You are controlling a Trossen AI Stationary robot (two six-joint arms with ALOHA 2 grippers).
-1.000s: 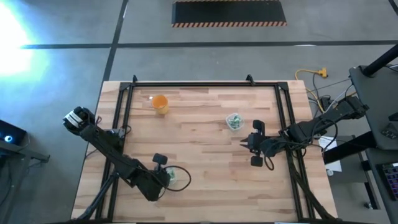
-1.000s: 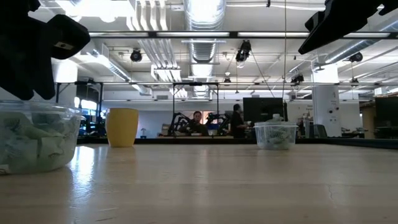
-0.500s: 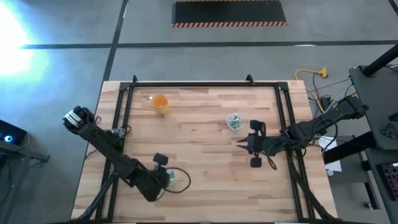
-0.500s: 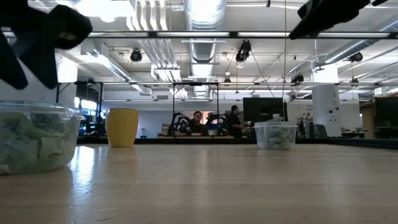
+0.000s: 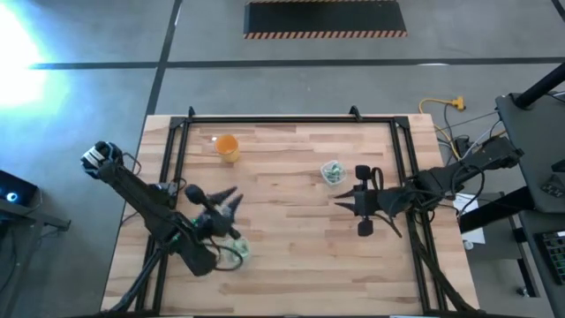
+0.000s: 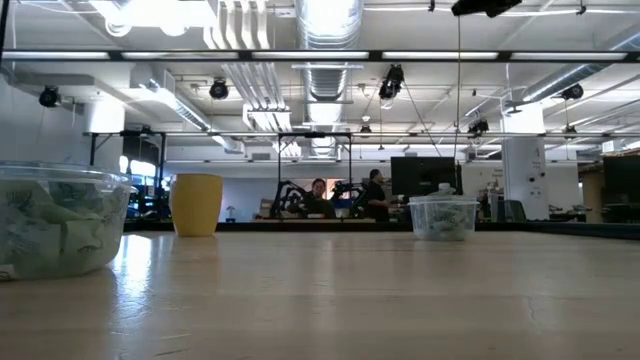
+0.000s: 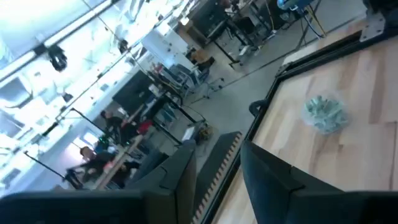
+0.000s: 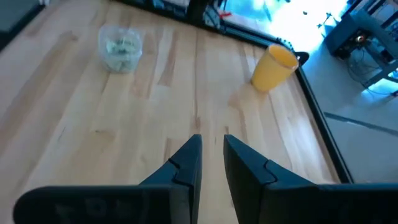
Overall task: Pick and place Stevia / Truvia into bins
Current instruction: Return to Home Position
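I have both arms empty. The left gripper [image 7: 217,152] hangs over the tabletop [image 5: 291,238] left of its middle, on the far side of the near cup [image 6: 60,172]. Its fingers are parted by a moderate gap with nothing between them. The right gripper [image 8: 211,140] sits toward the right edge, pointing in at the middle. Its fingers are only a narrow slit apart, and it also carries nothing. In the low view neither gripper reaches down to cup height.

As far as I can see, the sachets [image 6: 45,235] are all inside cups. Some fill the near cup, which stands close to the near edge, left of middle. The rest are in the far cup [image 6: 443,202], in the far half toward the right edge. I find none loose on the wood, so I judge the sorting finished and the arms free to go to rest.

The two clear cups stand well apart, one within each arm's reach, which I take to be why they are placed so. The orange cup [image 5: 227,147] stands upright near the far edge, toward the far-left corner, apart from both.

I can read no print on the sachets or cups.
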